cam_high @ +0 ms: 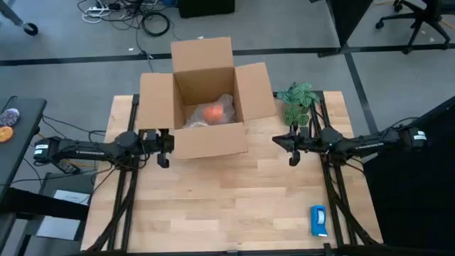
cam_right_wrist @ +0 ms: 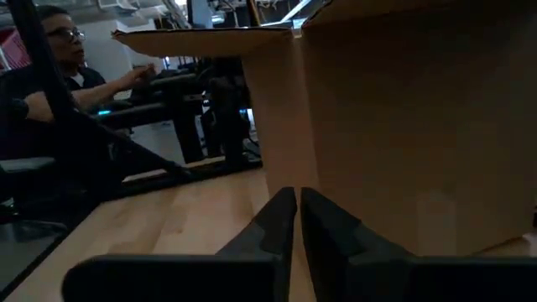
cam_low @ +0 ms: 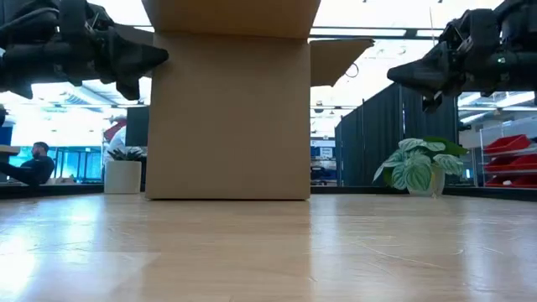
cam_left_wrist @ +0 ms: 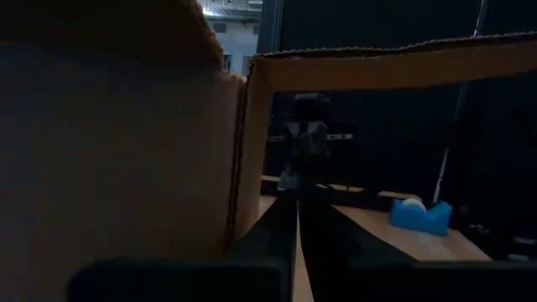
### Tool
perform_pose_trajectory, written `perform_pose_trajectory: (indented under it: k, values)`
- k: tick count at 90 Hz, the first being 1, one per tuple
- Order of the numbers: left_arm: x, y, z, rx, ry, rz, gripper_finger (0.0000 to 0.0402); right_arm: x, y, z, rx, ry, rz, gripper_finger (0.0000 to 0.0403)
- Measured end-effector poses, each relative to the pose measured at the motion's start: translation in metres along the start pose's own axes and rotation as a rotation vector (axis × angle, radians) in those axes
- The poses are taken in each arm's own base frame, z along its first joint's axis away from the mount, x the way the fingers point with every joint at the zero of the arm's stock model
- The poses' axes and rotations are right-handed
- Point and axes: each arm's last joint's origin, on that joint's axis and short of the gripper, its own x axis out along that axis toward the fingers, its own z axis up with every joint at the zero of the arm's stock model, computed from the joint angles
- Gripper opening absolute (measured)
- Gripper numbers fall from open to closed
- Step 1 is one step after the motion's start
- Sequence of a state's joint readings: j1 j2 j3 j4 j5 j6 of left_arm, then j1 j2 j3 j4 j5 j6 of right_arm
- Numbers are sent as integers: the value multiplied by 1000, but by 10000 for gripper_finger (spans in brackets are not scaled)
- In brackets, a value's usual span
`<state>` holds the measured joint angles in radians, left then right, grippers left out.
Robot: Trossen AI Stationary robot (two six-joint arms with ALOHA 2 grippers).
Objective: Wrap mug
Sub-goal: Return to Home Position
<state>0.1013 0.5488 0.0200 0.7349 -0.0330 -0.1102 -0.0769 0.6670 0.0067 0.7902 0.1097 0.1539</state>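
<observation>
Both fingers [cam_left_wrist: 281, 239] of the left gripper [cam_high: 165, 147] lie together; it hangs at centre left of the high view, just beside the front left corner of the box [cam_high: 210, 144]. That box stands open at upper centre on the desk [cam_high: 213, 206], and the orange mug [cam_high: 213, 112] lies inside, seemingly under clear wrap [cam_high: 226, 105]. Right of the box hangs the right gripper [cam_high: 284, 144], fingers also together. A plant [cam_high: 298, 99] stands just above it, and a blue-white object [cam_high: 318, 220] lies at lower right.
</observation>
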Motion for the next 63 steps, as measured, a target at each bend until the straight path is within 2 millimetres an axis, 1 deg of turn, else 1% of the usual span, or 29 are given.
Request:
perform_pose_trajectory:
  k: [63]
  values:
    - [0,0,0,1,2,0,0,0,0,0,0,0,0,2]
